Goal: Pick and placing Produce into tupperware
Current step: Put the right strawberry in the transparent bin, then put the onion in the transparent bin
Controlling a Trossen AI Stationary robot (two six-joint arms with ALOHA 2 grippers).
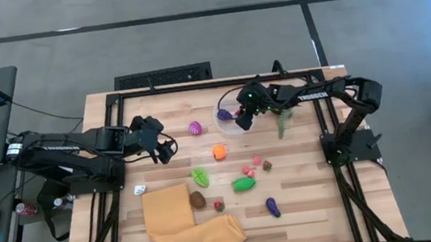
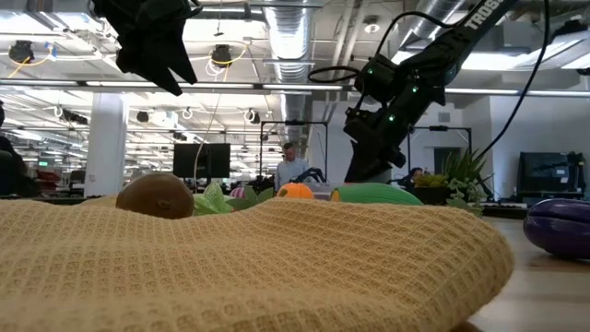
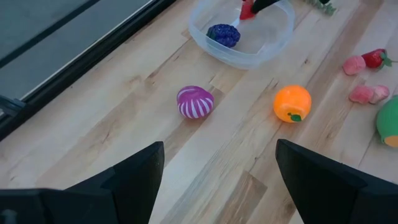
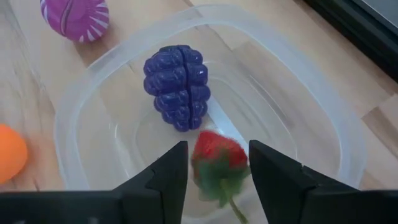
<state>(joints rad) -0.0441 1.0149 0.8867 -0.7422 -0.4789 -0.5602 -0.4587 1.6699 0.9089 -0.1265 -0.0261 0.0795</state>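
Observation:
The clear round tupperware [image 1: 228, 121] [image 4: 74, 118] sits at the table's far middle with a purple grape piece [image 4: 177, 86] lying in it. My right gripper [image 1: 243, 120] [image 4: 214, 155] hovers over the tub, open, and a red strawberry [image 4: 214, 163] shows blurred between its fingers with a thin gap on each side. My left gripper [image 1: 166, 149] [image 3: 217, 180] hangs open above the table's left part. Loose produce lies on the wood: a magenta striped piece [image 1: 195, 127], an orange [image 1: 219, 151], a green leaf [image 1: 200, 176], a green piece [image 1: 244, 184], a brown one [image 1: 198, 199] and a purple eggplant [image 1: 272, 206].
A folded yellow cloth [image 1: 190, 221] covers the near left of the table. A small green plant [image 1: 283, 119] stands just right of the tub. Small pink and red pieces [image 1: 249, 168] lie at mid-table. Black rails frame the table's far and side edges.

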